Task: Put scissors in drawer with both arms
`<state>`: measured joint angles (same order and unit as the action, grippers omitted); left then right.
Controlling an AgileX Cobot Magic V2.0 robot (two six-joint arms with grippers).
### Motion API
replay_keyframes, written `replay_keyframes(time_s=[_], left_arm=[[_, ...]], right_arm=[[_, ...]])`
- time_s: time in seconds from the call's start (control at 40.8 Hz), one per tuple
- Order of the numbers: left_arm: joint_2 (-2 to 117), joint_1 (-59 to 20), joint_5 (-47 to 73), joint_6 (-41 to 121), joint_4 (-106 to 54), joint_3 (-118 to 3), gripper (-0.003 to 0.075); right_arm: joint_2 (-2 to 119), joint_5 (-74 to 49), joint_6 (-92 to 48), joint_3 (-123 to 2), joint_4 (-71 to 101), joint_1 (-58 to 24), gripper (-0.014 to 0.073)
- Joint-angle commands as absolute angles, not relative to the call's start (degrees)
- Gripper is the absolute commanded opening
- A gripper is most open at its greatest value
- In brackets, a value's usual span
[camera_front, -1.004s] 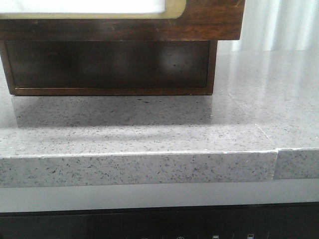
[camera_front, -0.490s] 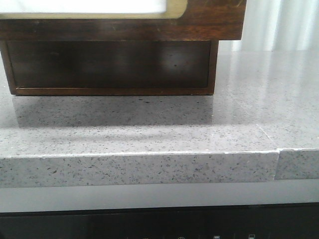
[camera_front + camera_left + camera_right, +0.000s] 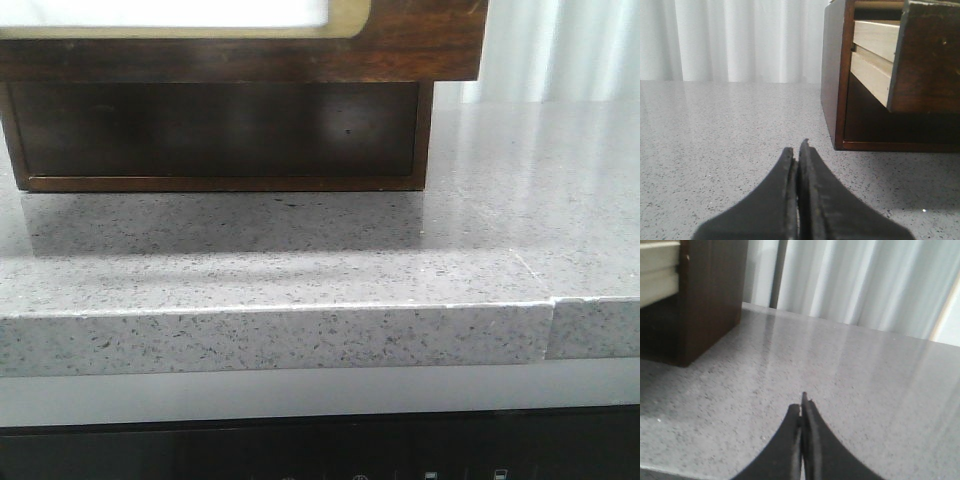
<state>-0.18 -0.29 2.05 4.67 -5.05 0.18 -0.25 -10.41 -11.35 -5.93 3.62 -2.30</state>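
Right now, operator, both of your tools sit low over the speckled grey tabletop (image 3: 300,250), each pointing almost level across its surface. Your left tool (image 3: 799,150) is clenched, its two black fingers (image 3: 785,200) pressed flat together with nothing between them, and it aims toward the white curtain (image 3: 730,40) with the dark wooden cabinet (image 3: 832,75) just off to one side. From that wrist you see the drawer (image 3: 925,55) pulled out of the cabinet, its pale wooden side showing behind the dark front. Your right tool (image 3: 802,402) is clenched too, tips touching and empty, held above the tabletop with the cabinet's corner off to the side and the curtain beyond. From the front view you get the drawer's front with its white panel in a cream frame, jutting out over the open dark space beneath it; neither arm shows there. You cannot see the scissors from any of the views, so their place cannot be told.
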Motion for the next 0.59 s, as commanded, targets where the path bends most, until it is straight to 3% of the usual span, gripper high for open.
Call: replay_keyframes(time_s=[0.0, 0.147, 0.563], left_arm=[[-1.17, -0.63, -3.09, 4.21, -5.42, 1.69, -0.002], [-1.17, -0.63, -3.09, 4.21, -5.42, 1.69, -0.002], [-1.17, -0.63, -3.09, 4.21, -5.42, 1.69, -0.002]], right_arm=[[-1.61, -1.01, -11.37, -3.28, 3.3, -1.14, -0.0117], [-1.53, 4.48, -11.37, 1.77, 3.61, -0.57, -0.0117], [-1.53, 4.99, -10.72, 1.52, 3.67, -0.57, -0.0117]])
